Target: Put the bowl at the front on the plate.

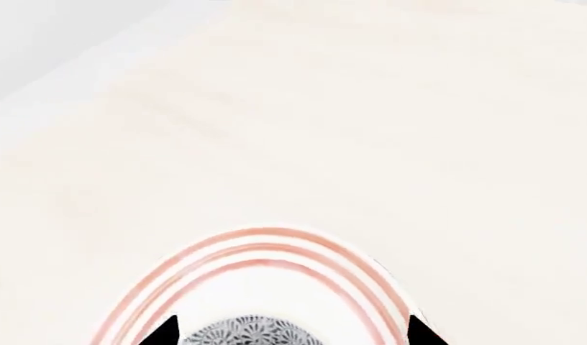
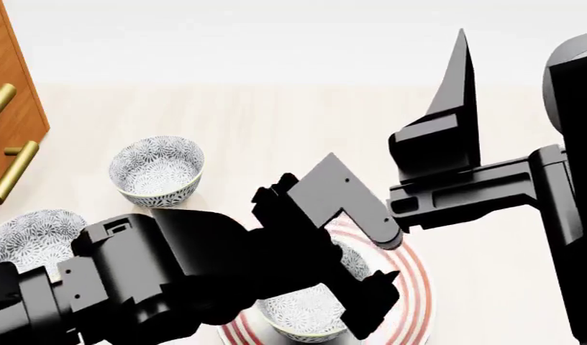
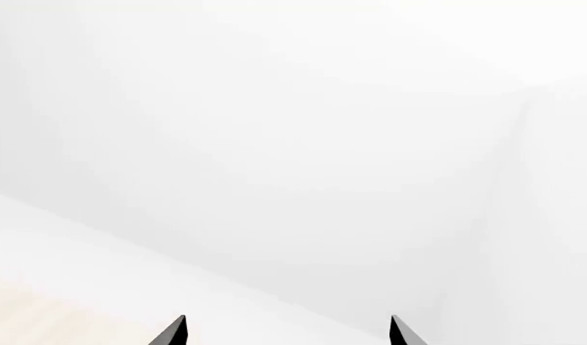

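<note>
Sits on the plate (image 2: 420, 287), the bowl (image 2: 308, 316), at the near edge of the head view, foot down and upright, its rim half hidden under the left arm (image 2: 159, 280); in the left wrist view only a sliver of the bowl's patterned wall (image 1: 250, 332) shows, lying between the two dark fingertips (image 1: 164, 332). Left gripper (image 1: 288, 332) spread wider than that sliver of bowl, tips standing apart from the pattern on both sides; cannot tell from these views whether anything touches the bowl lower down. Red rings of the plate arc around the bowl, with white plate surface showing between bowl and rings; plate rim cut off by the bottom of the head view.

Beyond the plate: bare pale tabletop (image 2: 274, 122) stretching far and to the right, open room there; a second bowl (image 2: 157, 171) well apart at far left, a third bowl (image 2: 29, 237) near the left edge, partly behind the arm; a wooden cabinet (image 2: 11, 93) with brass handles bounding the left side.

Right gripper (image 3: 288, 332) raised above the table, fingers parted wide, nothing between them, facing blank white wall; right arm (image 2: 485, 180) to the right of the plate.
</note>
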Robot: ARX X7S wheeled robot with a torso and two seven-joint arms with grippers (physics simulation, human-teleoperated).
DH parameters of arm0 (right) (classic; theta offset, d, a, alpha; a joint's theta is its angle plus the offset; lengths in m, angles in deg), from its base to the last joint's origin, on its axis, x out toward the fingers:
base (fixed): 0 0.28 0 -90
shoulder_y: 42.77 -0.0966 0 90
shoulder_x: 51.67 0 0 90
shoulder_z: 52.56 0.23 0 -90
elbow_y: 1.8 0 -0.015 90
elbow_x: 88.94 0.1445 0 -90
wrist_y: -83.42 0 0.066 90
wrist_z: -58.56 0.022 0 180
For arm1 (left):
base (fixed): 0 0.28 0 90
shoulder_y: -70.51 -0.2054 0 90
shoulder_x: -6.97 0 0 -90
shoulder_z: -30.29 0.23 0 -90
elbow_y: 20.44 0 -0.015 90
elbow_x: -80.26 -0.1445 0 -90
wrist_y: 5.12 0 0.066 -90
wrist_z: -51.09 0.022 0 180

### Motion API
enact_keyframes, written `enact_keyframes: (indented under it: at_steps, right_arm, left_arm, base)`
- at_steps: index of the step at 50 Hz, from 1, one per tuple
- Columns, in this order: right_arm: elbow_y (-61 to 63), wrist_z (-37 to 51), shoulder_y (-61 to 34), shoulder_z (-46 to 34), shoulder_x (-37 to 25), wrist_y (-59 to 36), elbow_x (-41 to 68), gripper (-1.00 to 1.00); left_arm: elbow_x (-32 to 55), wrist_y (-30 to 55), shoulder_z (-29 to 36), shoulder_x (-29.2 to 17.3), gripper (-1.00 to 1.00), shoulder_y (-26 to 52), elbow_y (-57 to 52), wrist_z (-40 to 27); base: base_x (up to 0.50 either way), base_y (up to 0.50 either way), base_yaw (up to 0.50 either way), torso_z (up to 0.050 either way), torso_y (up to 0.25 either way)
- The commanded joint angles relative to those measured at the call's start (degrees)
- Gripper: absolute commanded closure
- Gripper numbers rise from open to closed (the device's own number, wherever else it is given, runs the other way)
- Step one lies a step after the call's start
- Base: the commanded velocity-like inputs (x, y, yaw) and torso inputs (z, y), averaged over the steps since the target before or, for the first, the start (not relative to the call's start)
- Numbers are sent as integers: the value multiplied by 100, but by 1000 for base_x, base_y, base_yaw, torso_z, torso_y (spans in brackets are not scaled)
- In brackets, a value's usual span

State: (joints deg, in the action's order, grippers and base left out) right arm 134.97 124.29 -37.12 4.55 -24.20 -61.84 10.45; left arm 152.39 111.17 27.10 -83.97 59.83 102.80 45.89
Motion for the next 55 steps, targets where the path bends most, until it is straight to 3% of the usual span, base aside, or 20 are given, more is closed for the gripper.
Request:
enact_keyframes:
  at_steps: [1, 18, 27, 30, 40, 45, 55]
  right_arm:
    - [167, 129, -11, 110, -242, 85, 209, -100]
    - [231, -3, 180, 193, -356, 206, 58, -100]
    - [189, -213, 416, 185, -298, 282, -291, -100]
    - [173, -365, 610, 183, -269, 375, -540, -100]
    - [139, -653, 1035, 173, -203, 618, -1063, -100]
    - [201, -694, 1283, 219, -294, 807, -1208, -100]
    - [272, -699, 1475, 222, -291, 935, -1360, -100]
  left_arm:
    - [297, -59, -247, -75, -100, 195, 625, 223]
    - [816, -699, -542, 85, -100, 306, 2275, 314]
    - [1365, -1189, -1021, -167, -100, 112, 2325, -594]
    - [1410, -1467, -1197, -667, -100, -21, 1421, -1397]
    - [1418, -1969, -1513, -1938, -100, -453, -1052, -3140]
    - [1249, -2139, -1545, -2481, -100, -598, -2240, -3790]
    - [724, -2397, -1527, -3146, -100, -781, -3740, -4598]
  base:
    - [0, 0, 0, 0, 0]
    - [0, 0, 0, 0, 0]
    - [0, 0, 0, 0, 0]
    - [0, 0, 0, 0, 0]
    - [0, 0, 0, 0, 0]
    - [0, 0, 0, 0, 0]
    - [0, 0, 0, 0, 0]
